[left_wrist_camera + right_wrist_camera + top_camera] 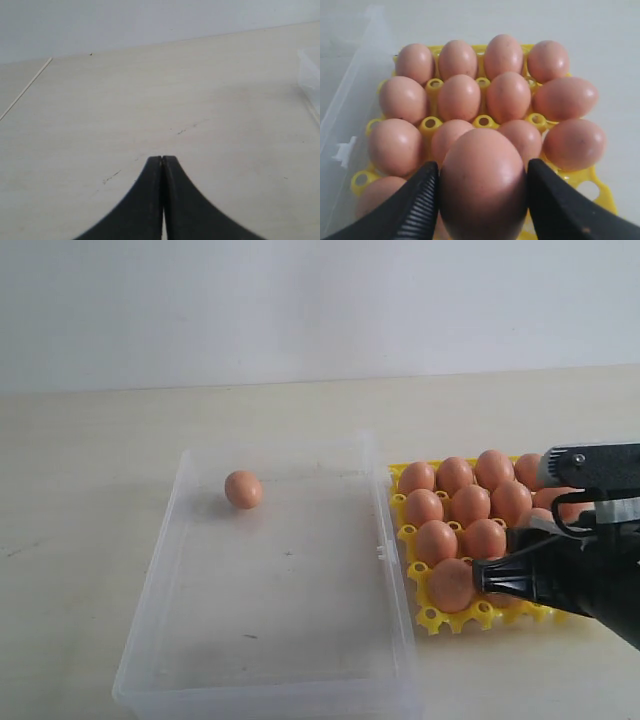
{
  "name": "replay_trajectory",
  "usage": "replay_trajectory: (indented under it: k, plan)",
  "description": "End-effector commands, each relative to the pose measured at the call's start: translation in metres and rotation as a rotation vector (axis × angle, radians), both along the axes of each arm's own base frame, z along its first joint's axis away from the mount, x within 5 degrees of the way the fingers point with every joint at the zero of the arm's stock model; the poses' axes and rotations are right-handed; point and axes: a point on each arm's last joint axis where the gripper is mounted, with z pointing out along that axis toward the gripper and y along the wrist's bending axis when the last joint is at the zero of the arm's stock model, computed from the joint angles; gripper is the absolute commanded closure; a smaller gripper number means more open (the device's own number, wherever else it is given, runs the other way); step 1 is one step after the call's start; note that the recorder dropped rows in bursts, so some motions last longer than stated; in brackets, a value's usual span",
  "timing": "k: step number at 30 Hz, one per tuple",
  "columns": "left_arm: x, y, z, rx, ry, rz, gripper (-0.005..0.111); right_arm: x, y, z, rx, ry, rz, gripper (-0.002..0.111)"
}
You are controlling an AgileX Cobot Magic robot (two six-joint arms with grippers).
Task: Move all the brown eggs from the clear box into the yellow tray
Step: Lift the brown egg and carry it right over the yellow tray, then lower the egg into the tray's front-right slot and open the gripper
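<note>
- the left gripper (162, 159) hangs over the bare table (150, 100), its jaws pressed together on nothing. it has no part in this step and, i judge, does best keeping clear.
- the clear box (150, 640) has one lone egg (243, 489) near its far left corner, well apart from the rest. that one is yet to be fetched.
- the yellow tray (455, 620) sits just beside the box's right wall, nearly full of brown eggs (470, 505).
- the right gripper (482, 175) clasps the held egg (482, 195) across its middle, low over the tray's near row.
- to set it down well, centre it over an open cup (590, 191); one seems free at a near corner.
- lower it until the shell seats, then part the fingers only slightly so the neighbours aren't nudged, and lift straight up.
</note>
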Motion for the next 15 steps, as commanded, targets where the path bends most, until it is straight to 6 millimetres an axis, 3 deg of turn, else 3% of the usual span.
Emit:
replay_trajectory:
  k: [1,15]
  plan:
    - [0.000,0.000,0.002,-0.003,-0.013,-0.005,0.107,0.005,-0.014,-0.002,0.036,0.044,-0.076,0.108]
    - [0.000,0.000,0.002,-0.003,-0.013,-0.005,0.107,0.021,-0.031,-0.004,0.123,0.155,-0.035,0.108]
